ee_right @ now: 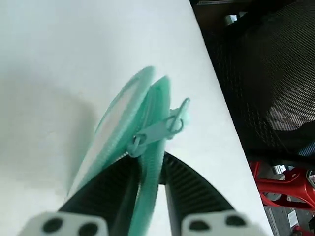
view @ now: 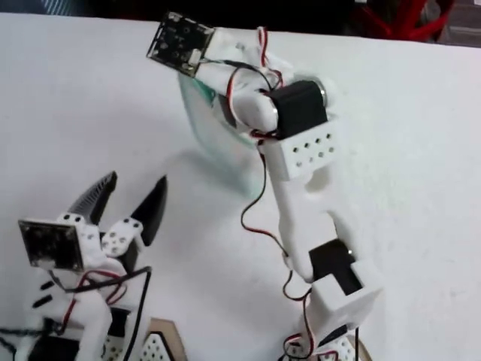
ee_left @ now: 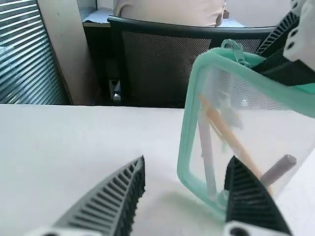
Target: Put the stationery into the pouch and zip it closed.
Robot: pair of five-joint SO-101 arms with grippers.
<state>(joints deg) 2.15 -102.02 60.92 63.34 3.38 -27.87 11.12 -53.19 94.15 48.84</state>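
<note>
Here, right arm (view: 301, 218) extended, right fingers (ee_right: 115, 187) clamped on upright pouch (ee_left: 256, 113), left fingers (view: 152, 207) apart, low nearby.

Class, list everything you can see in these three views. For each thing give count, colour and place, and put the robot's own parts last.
pouch: one, mint green with clear mesh sides, held upright by the right gripper
zip pull: one, mint green, on the pouch's edge just past the gripping fingers
pencil: one, tan, inside the pouch
pen: one, white, inside the pouch
ridged stick: one, grey, inside the pouch
table: one, white, under both arms
chair: one, black mesh, behind the table
left gripper: one, black fingers, open, beside the pouch
right gripper: one, black fingers, shut on the pouch's edge
</note>
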